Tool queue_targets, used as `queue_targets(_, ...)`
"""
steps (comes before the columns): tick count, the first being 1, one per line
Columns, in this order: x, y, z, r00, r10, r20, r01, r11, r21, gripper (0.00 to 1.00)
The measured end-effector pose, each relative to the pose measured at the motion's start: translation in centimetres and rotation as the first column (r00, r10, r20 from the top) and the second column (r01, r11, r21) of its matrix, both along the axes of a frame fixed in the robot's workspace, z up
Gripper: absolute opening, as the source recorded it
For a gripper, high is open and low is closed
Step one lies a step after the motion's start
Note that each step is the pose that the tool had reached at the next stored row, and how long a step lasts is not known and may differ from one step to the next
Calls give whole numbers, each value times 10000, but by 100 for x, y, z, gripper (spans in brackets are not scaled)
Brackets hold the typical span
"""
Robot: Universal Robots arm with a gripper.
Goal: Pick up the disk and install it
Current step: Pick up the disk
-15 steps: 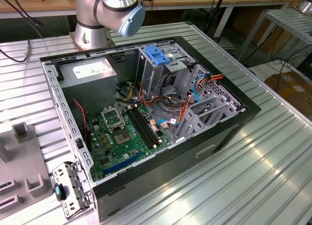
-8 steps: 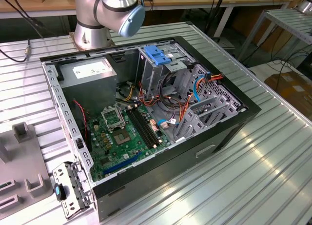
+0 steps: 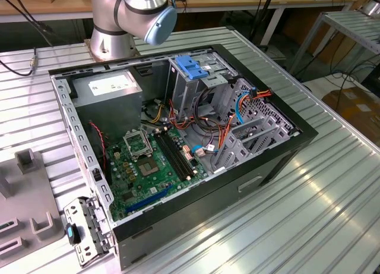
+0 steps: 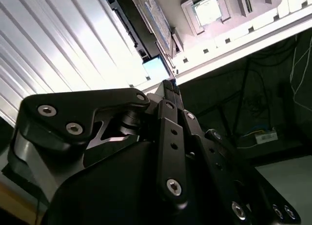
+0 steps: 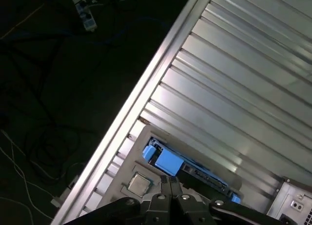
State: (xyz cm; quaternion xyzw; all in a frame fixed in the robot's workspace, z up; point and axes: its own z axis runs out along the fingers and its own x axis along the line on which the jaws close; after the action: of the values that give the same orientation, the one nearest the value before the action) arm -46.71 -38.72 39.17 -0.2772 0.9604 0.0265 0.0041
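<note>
The open computer case [image 3: 279, 161] contained a motherboard [image 3: 148, 167], a power supply [image 3: 110, 90] and a blue bracket [image 3: 191, 67]. The disk [image 5: 169, 162] lay on a grey tray [image 5: 130, 153] beside a chip [image 5: 139, 184]. The gripper [image 5: 170, 182], fingers together and holding nothing, was positioned near the disk.

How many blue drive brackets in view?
2: one bracket atop the case's drive cage; one on the disk by the table edge. More may be hidden.

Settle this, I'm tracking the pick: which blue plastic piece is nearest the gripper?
The blue-railed disk just beyond the gripper in the first wrist view, not the blue bracket seated in the computer case.
</note>
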Motion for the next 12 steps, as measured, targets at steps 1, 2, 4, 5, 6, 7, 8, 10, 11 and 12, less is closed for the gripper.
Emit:
queue_targets(1, 0, 0, 0, 9998, 220, 0, -220, 9998, 0, 11)
queue_targets(2, 0, 0, -1, 9988, 485, 0, -485, 9988, 0, 11)
queue_targets(4, 0, 0, -2, 9948, 1018, 0, -1018, 9948, 0, 11)
queue_targets(5, 0, 0, -3, 9930, 1184, 1, -1184, 9930, 0, 11)
queue_targets(6, 0, 0, -4, 9905, 1375, 0, -1375, 9905, 0, 11)
queue_targets(7, 0, 0, -5, 9879, 1553, 0, -1553, 9879, 0, 11)
queue_targets(8, 0, 0, -6, 9844, 1760, -1, -1760, 9844, 0, 11)
queue_targets(10, 0, 0, -8, 9807, 1954, -1, -1954, 9807, 0, 11)
queue_targets(11, 3, 0, -8, 9795, 2015, 0, -2015, 9795, 0, 11)
queue_targets(12, 7, 0, -9, 9782, 2078, -1, -2078, 9782, -1, 11)
